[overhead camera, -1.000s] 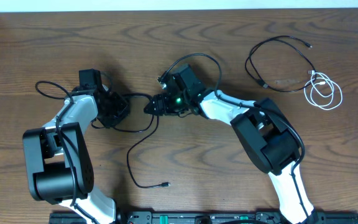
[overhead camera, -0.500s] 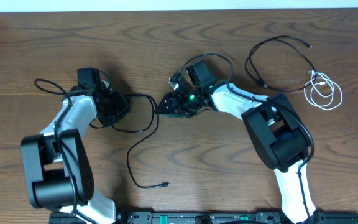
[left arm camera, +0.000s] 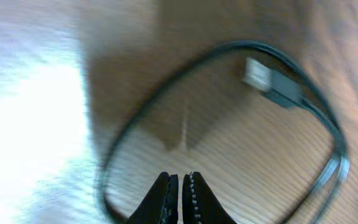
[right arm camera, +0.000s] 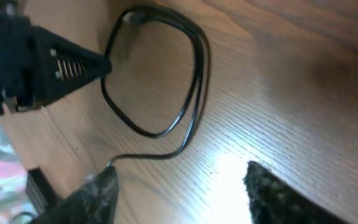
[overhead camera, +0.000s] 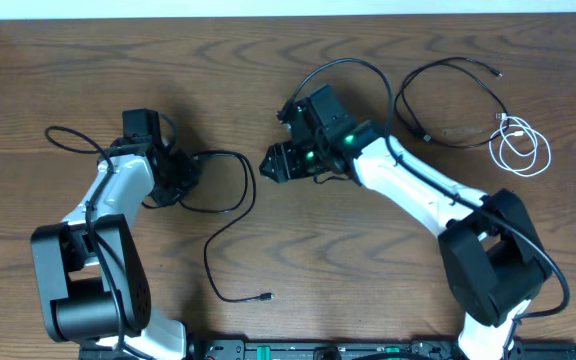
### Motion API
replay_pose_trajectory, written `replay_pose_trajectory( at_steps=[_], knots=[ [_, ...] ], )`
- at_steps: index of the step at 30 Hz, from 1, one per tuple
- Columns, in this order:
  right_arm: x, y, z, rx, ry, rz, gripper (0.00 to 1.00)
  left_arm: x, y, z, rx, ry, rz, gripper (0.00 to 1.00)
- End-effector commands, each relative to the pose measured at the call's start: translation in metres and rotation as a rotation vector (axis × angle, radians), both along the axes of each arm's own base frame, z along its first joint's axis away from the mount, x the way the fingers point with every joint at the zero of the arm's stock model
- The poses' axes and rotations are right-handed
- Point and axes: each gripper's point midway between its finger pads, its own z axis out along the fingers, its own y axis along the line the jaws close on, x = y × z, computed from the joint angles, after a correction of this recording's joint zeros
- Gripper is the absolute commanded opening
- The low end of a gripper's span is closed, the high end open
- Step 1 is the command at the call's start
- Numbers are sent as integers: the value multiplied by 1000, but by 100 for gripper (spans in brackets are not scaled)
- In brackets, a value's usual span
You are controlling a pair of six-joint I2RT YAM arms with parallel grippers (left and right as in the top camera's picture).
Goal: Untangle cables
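The black cable [right arm camera: 199, 68] lies in a loop just in front of the left gripper [left arm camera: 180, 186]. 1 plug [left arm camera: 272, 81] sits on the loop's far side, and a tail trails away from that gripper to a free plug [overhead camera: 266, 297]. The left jaws are shut and seem to pinch the loop's near end. The right gripper [right arm camera: 179, 177] hovers across the loop from the left gripper, jaws wide, nothing in them.

My reading: where 2 strands run side by side, the right should take only 1. It should then draw that strand away from the left gripper, low over the desk [overhead camera: 368, 280] and slowly, so the loop opens rather than tightens. The 2nd black cable [overhead camera: 399, 100] and the white cable [overhead camera: 547, 152] lie well apart from the left gripper and need no pull.
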Motion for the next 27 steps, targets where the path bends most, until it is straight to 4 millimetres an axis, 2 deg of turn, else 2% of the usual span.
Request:
replay_pose_trajectory(
  at_steps=[1,4,6,10,16,22,27],
  knots=[
    [-11,15,-9,-38,-42,45,36,-4,23,0,111,25,84,11],
    [-25,37,-11,-19,-65,95,10,-5,27,-1,133,28,93,11],
    [-33,49,-11,-7,-79,123,1,-5,29,-1,139,29,98,11],
    [-48,69,-12,-14,-127,159,1,-5,29,-1,139,26,101,11],
    [-71,87,-22,-56,-162,198,1,-5,29,-1,140,26,101,11],
    [-88,89,-28,-69,-172,307,2,-6,33,-1,162,30,106,11],
    [-88,84,-15,-12,-80,331,11,-5,33,-1,161,30,106,11]
  ],
)
